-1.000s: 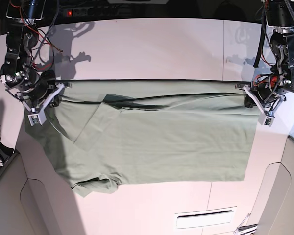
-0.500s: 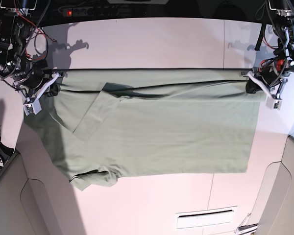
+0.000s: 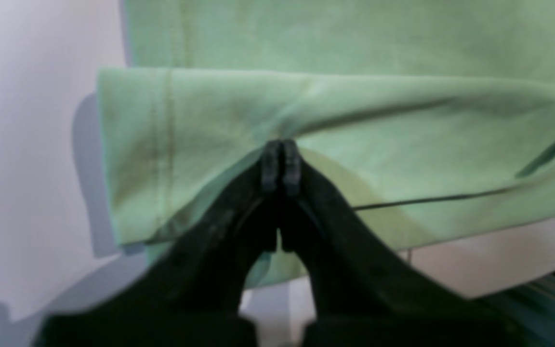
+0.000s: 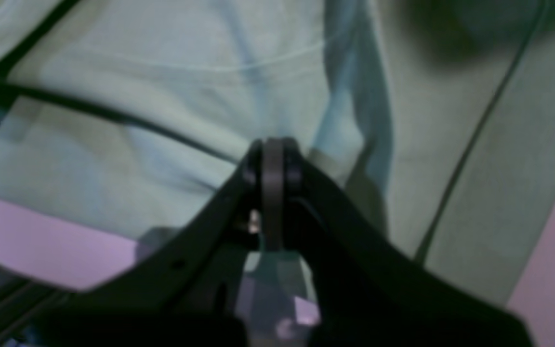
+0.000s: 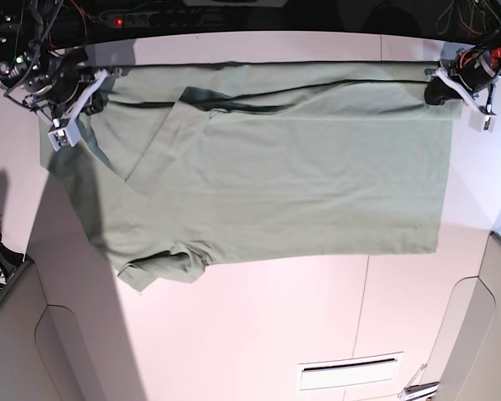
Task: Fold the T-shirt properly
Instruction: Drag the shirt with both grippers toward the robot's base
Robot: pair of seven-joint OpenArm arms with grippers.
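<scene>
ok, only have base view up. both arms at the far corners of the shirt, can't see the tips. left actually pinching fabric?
Observer: Yes. Left wrist view shows the left gripper shut on a doubled edge of the T-shirt.
Operator: right one?
Observer: Right gripper is shut too, its fingers pressed together on cloth beside a dark seam line.
Operator: corner hem intact on the left?
Observer: Stitched hem runs just beside the grip, folded over, with table showing past it.

Bright overhead view, hard shadows; both wrist views blurred.
</scene>
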